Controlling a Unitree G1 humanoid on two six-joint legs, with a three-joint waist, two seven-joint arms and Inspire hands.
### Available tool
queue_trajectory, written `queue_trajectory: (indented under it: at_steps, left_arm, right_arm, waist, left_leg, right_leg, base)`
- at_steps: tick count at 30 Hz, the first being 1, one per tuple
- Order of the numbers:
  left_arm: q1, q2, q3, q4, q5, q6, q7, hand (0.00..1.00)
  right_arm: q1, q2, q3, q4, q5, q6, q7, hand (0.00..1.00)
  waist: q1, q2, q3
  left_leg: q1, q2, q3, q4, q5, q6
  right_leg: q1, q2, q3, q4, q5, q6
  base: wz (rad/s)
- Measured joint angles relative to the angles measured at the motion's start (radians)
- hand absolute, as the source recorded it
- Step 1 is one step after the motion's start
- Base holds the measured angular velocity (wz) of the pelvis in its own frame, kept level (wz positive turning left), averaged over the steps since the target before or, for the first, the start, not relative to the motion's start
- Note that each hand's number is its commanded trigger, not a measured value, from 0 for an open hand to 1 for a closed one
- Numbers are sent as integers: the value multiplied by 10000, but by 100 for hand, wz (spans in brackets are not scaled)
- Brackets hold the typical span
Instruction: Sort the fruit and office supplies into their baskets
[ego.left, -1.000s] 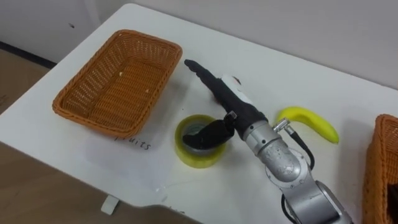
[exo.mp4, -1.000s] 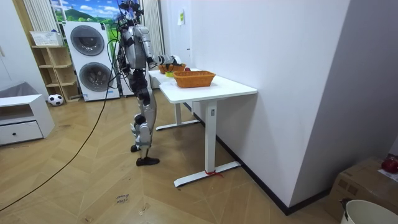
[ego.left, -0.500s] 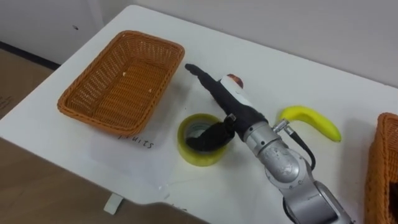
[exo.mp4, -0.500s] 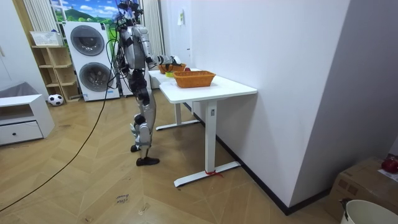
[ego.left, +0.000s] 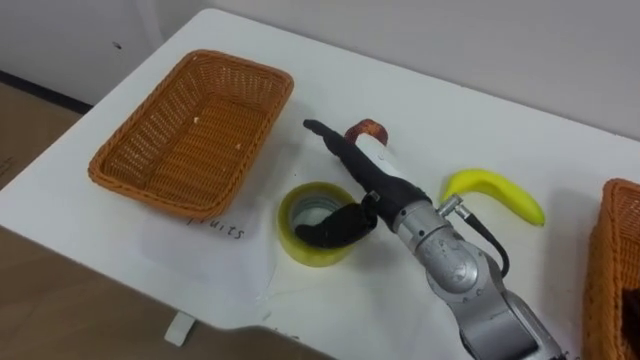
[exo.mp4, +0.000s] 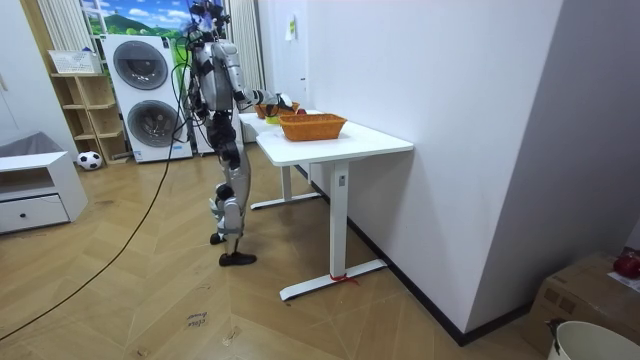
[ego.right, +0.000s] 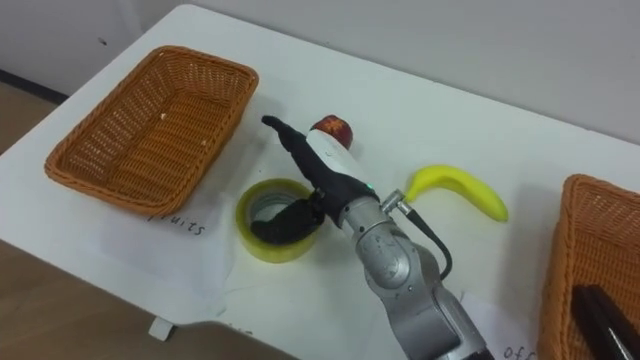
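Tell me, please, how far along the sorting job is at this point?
Barely started. Done: one dark item, too cut off to identify, lies in the right basket; the left basket is empty. In hand: the right hand reaches over the yellow tape roll, thumb inside its ring, fingers straight, roll on the table. Left: the tape roll, the apple and the banana.

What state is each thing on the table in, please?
Right hand: open, fingers straight, thumb over the tape's hole.
Tape: flat on the table.
Left basket: upright, empty.
Apple: on the table, partly behind the hand.
Banana: lying on the table.
Right basket: holds a dark item.
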Motion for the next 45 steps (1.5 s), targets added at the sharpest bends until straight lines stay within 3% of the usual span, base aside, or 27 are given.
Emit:
queue_trajectory:
  at_steps: [19, 35, 45]
  left_arm:
    - [-40, 17, 46, -10, 22, -2, -64, 0]
    - [3, -29, 38, 193, 2, -93, 292, 0]
    - [56, -162, 44, 194, 1, 10, 457, 0]
  right_arm:
    - [-17, 109, -59, -253, -729, 1, 3, 0]
    - [-103, 148, -472, -254, 123, -129, -268, 0]
    - [-103, 160, -458, -352, 99, -126, -268, 0]
  waist:
    - [-12, -68, -21]
    - [-24, 14, -12]
    - [-4, 189, -120]
  left_leg:
    - [32, -1, 55, -18, 0, 0]
    - [106, 4, 151, -18, -1, 0]
    - [120, 5, 157, -19, 0, 1]
  right_leg:
    - [-5, 4, 18, 9, 1, 0]
    - [34, 5, 83, 14, 1, 1]
    - [37, 2, 79, 15, 1, 1]
  base:
    - [0]
    - [-1]
    - [0]
